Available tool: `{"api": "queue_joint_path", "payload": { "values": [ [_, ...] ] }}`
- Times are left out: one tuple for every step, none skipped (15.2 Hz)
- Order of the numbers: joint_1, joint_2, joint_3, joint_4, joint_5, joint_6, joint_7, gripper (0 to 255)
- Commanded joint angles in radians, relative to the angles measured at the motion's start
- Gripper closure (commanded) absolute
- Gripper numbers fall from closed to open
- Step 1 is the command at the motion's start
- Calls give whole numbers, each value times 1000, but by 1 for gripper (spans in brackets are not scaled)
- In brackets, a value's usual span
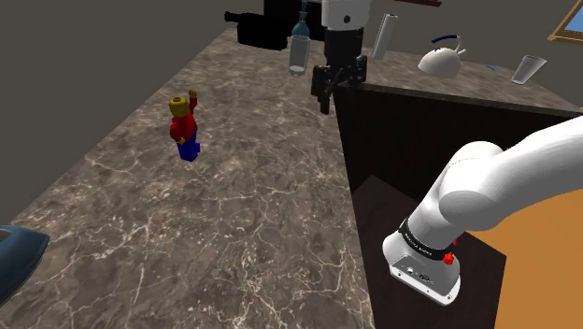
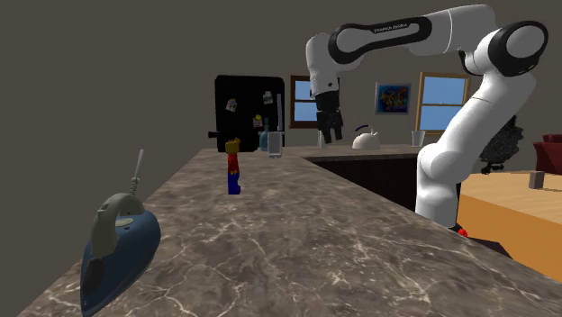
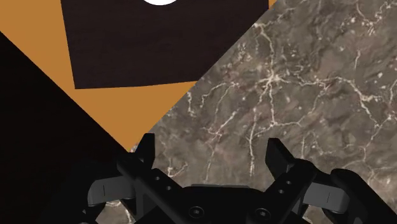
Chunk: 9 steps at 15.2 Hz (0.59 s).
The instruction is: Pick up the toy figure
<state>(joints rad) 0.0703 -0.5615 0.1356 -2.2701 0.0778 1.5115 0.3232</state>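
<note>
counter (image 1: 234, 215): brown marble | toy figure (image 1: 184, 128): stands on it, shoulder view's left | gripper (image 3: 210, 147): fingers wide, holding nothing | wall (image 2: 90, 81): grey, 2 windows (image 2: 441, 95)

dim, even light lies over the worktop (image 1: 234, 234); a window (image 2: 443, 93) glows bright blue; the white arm (image 2: 470, 117) looks brightest.

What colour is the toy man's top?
Red. The toy figure shows best in the shoulder view.

White rounded arm (image 1: 486, 182) — dark lettered joint bands (image 1: 425, 245) — all-black claw (image 3: 210, 147).
</note>
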Motion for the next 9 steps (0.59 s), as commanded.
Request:
{"api": "queue_joint_path", "payload": {
  "values": [
    [5,48,35,46,21,12,63,0],
    [7,74,53,70,30,19,94,0],
    [9,101,70,95,37,25,125,0],
    [11,129,87,121,42,31,156,0],
    [13,158,104,149,47,37,187,0],
    [15,187,120,178,49,42,218,0],
    [16,218,137,208,51,47,250,0],
    [17,249,153,239,50,51,281,0],
    [19,281,168,272,49,54,313,0]
  ]
}}
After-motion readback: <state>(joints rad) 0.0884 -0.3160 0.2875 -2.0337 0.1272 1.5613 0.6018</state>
